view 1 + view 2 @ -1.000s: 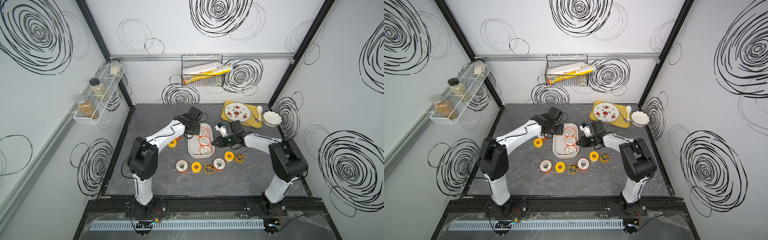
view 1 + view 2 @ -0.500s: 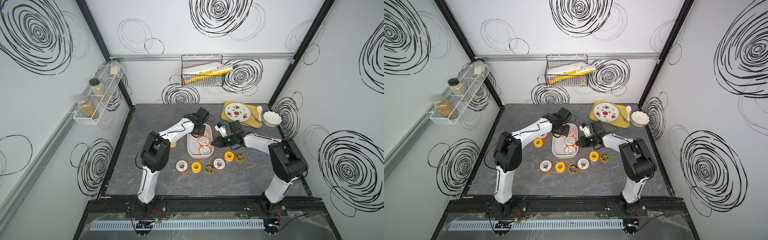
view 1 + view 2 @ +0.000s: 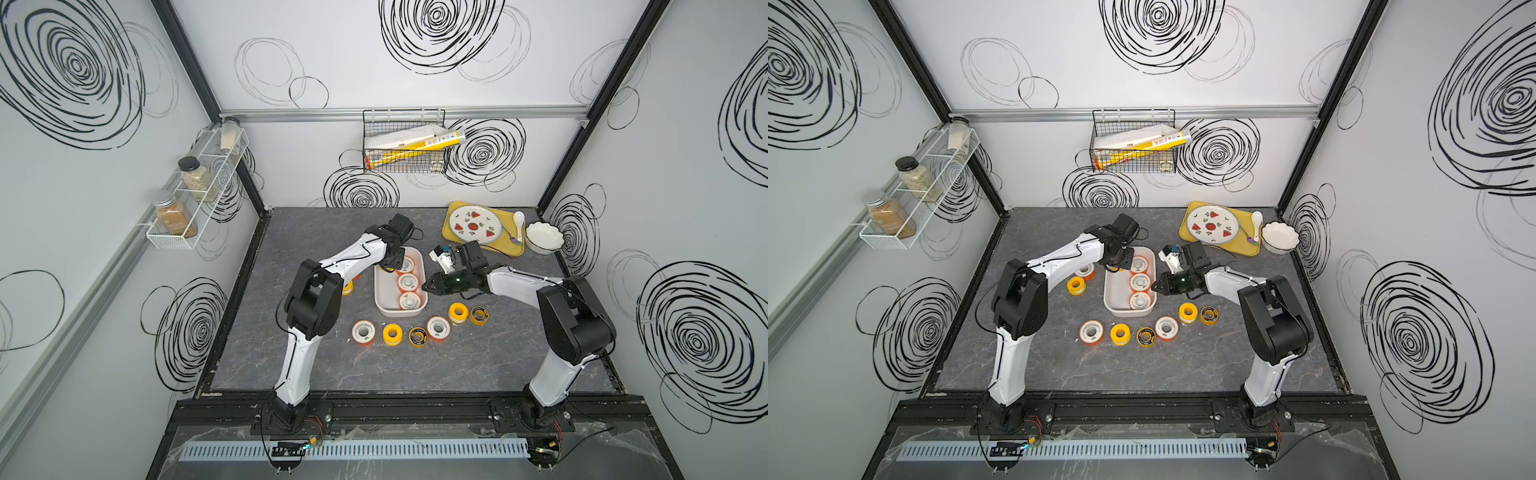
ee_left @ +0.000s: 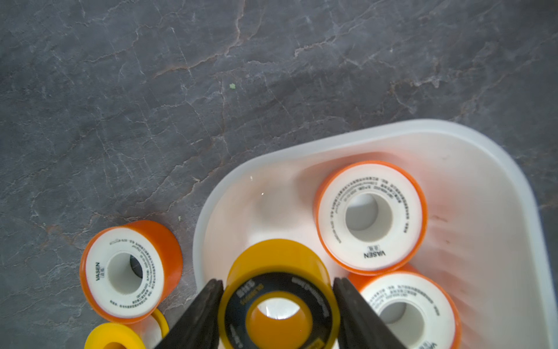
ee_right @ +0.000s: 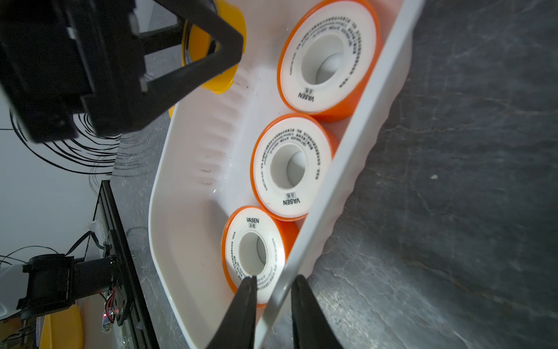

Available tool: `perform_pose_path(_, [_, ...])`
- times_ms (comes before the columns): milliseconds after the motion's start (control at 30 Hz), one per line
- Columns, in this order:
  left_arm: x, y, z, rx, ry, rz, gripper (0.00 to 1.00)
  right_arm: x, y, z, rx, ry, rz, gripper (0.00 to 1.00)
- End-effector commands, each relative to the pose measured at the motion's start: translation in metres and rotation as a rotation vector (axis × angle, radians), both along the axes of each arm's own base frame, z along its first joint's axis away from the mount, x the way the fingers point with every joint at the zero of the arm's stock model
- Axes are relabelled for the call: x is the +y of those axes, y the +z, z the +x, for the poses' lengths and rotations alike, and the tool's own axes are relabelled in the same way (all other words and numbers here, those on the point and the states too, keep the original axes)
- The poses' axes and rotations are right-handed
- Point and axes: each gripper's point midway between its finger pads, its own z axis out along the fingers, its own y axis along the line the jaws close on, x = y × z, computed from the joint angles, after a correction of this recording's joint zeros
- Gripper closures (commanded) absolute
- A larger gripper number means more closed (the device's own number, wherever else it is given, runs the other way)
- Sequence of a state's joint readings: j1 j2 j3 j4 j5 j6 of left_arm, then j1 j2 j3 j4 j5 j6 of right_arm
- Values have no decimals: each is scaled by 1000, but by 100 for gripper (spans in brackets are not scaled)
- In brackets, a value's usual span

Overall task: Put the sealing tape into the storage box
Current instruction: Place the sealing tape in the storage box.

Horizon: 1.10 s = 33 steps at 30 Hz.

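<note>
White storage box (image 3: pixel 378 297) lengthwise front-to-back, right tool (image 5: pixel 274 278) pinching rim; left tool (image 4: pixel 277 282) pinching black-faced spool (image 4: pixel 276 260), face up.

black-faced spool (image 4: pixel 273 282) cut off, partly blurred

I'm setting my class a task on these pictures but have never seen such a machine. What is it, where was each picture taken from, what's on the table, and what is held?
These are two white robot arms, each ending in a two-fingered gripper. The two wide pictures come from one camera head overhead; the two close-ups come from cameras on the arms' wrists. On the grey table stands a white storage box with three orange sealing tape spools inside; eight more spools lie loose nearby. The left gripper holds a black-faced yellow spool over the box. The right gripper pinches the box's rim. At the back sit a plate on a yellow tray, a spoon and a white bowl.
</note>
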<state>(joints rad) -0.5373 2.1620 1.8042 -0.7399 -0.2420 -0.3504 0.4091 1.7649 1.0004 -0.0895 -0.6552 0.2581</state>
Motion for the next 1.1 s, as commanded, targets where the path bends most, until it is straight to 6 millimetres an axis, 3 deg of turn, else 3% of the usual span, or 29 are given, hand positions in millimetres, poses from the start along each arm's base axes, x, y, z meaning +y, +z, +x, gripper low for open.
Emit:
perform_pose_path(0, [6,0,10,-18,10,31,44,2,-2,-2,-2,11,-3,73])
perform_pose_path(1067, [5,-27,21,10,15,69,43,1,-9,-4,11,26,-25,73])
